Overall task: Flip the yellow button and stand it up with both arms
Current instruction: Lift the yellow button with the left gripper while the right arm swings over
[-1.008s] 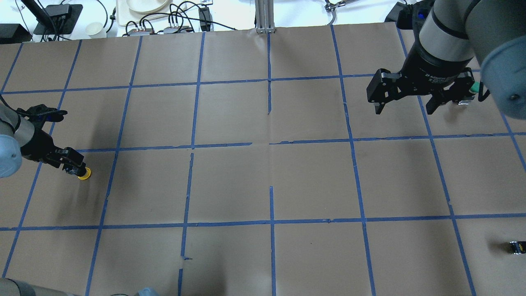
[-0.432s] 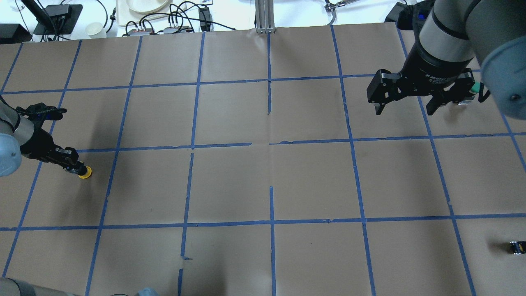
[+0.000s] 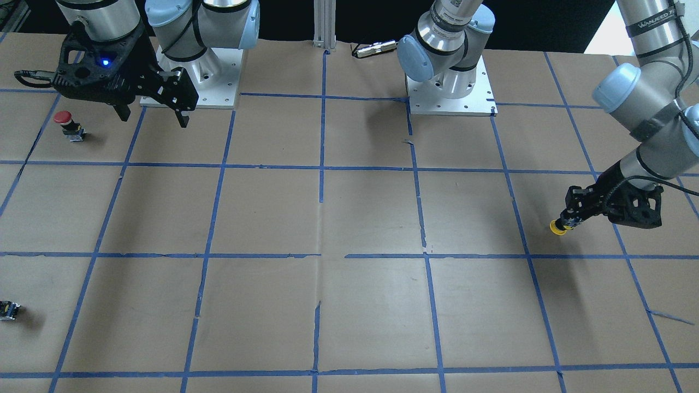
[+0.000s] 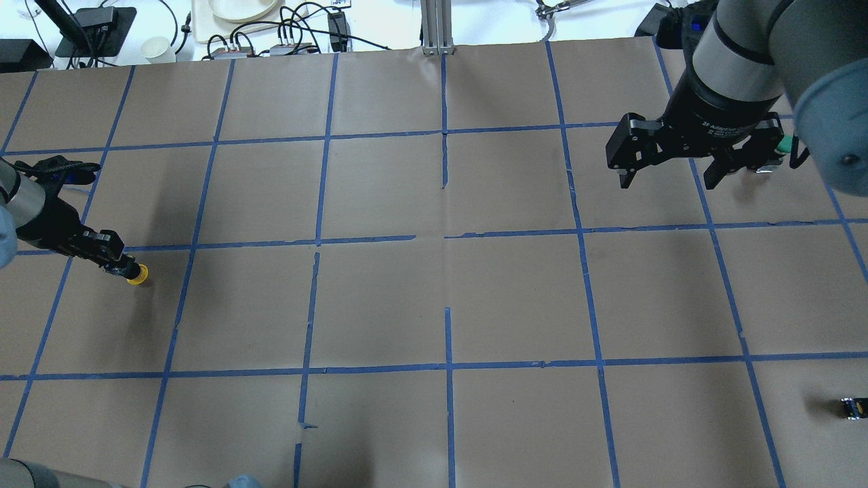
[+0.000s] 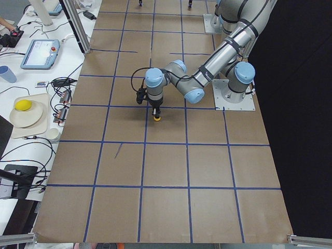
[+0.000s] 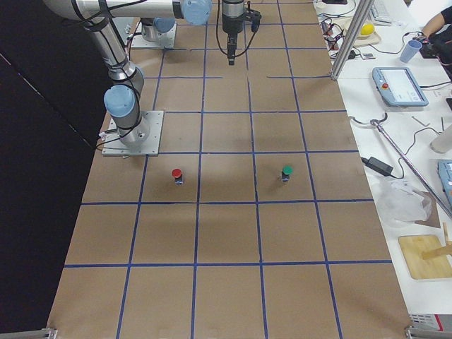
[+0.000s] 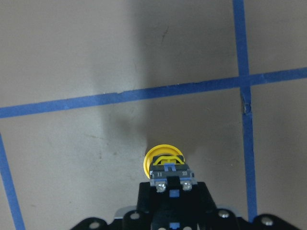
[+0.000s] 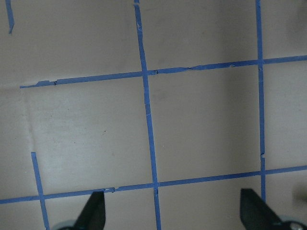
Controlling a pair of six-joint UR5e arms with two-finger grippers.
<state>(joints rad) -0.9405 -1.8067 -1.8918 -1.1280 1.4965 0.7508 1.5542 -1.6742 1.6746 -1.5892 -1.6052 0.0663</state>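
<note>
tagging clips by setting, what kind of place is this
Likely a robotics lab: a table papered brown and taped into a blue grid, robot arms on bolted base plates, a teach pendant and cables alongside.

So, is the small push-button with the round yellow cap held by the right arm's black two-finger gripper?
No, the right gripper hangs open and empty, while the left gripper clamps the yellow button.

We have open worktop (image 4: 515, 298) across the middle, between the left tool (image 4: 124, 270) gripping a yellow button (image 4: 137, 275) and the right tool (image 4: 668, 181). On the right stand a red button (image 3: 64, 117) and a green button (image 6: 287, 171). The red button's black base shows by the right edge.
</note>
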